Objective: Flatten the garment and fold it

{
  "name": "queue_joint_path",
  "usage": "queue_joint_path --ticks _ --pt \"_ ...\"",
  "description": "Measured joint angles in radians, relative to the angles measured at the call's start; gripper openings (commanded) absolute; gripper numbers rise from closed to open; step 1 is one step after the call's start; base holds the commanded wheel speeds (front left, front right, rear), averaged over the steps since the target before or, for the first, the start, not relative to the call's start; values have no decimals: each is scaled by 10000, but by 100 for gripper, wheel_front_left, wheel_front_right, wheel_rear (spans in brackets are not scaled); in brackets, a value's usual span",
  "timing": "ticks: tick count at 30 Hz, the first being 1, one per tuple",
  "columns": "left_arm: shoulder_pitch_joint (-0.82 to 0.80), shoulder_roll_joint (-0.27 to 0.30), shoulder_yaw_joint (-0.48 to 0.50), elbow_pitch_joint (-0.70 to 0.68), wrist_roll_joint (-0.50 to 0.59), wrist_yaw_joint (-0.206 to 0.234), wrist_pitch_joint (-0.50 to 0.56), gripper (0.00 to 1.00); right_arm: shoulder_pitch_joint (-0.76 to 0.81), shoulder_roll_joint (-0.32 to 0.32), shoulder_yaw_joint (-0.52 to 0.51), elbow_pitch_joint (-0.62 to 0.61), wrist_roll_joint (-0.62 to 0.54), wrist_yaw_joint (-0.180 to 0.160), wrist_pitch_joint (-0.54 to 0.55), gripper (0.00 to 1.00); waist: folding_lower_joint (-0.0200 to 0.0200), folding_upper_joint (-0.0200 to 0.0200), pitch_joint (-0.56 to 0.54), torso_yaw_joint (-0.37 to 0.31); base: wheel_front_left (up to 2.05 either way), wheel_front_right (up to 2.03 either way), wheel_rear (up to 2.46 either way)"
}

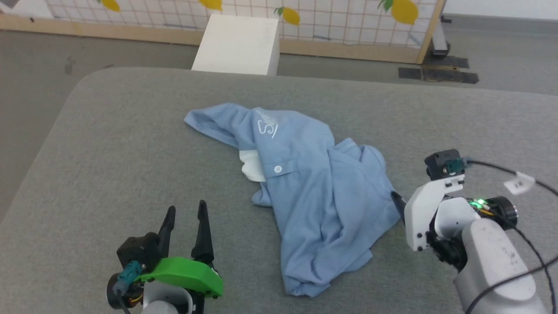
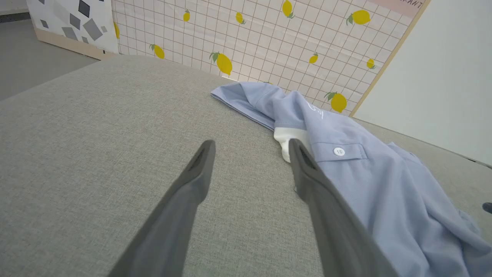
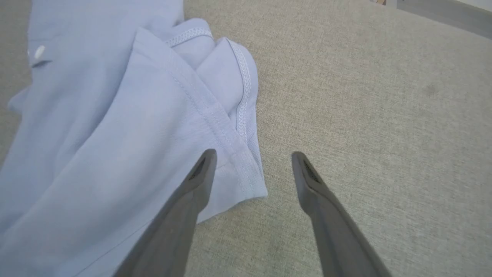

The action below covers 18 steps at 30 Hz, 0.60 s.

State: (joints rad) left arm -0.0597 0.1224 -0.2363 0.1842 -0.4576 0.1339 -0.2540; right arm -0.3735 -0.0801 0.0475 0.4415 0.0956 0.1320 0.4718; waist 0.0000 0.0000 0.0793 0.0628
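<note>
the garment (image 1: 318, 192) lies crumpled in a heap near the middle of the grey padded table (image 1: 109, 144), running from far left toward me on the right. its white logo (image 1: 267, 124) faces up at the far end. the white collar (image 1: 253, 168) peeks out on the left edge, just beside one white button (image 1: 277, 168) on the placket.

my left gripper (image 1: 186, 206) sits low at the near left, jaws spread and empty, over bare table and apart from the shirt's left edge. from its wrist camera the fingers (image 2: 200, 161) point toward the collar.

my right gripper (image 3: 253, 156) is at the shirt's right edge, jaws wide with nothing between them. one finger sits over the corner of a stitched hem (image 3: 242, 96), the other over bare table. whether that finger presses the cloth or hangs just above it, i can't tell from here.

beyond the table stand a white box (image 1: 239, 43) and a lemon-print screen (image 1: 348, 26).
</note>
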Motion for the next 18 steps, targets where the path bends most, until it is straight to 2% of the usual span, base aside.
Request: queue_joint_path --ticks 3,8,9,10,11,15,18 --pt "-65 -144 -42 -33 40 -25 -2 100 -496 -297 213 746 -389 2 1126 100 0 0 176 262 0 0 0" --pt "-193 -303 -88 4 92 -100 -2 100 -784 -422 708 1212 -288 0 1540 100 0 0 424 724 0 0 0" --pt "-193 -311 -71 10 92 -100 -2 100 -785 -433 809 1235 -190 0 1538 80 0 0 471 802 0 0 0" --pt "-192 -316 -48 23 94 -100 -2 100 -785 -466 903 1243 -96 0 1526 31 0 0 507 867 0 0 0" --pt "-190 -322 -27 25 94 -100 -2 100 -785 -508 976 1223 4 0 1488 0 0 0 531 907 0 0 0" --pt "-174 -360 67 75 94 -100 -2 100 -785 -825 976 922 535 2 1047 0 0 0 504 898 0 0 0" --pt "-159 -391 136 73 94 -105 -4 100 -753 -1035 180 422 970 0 694 0 0 0 397 770 0 0 0"
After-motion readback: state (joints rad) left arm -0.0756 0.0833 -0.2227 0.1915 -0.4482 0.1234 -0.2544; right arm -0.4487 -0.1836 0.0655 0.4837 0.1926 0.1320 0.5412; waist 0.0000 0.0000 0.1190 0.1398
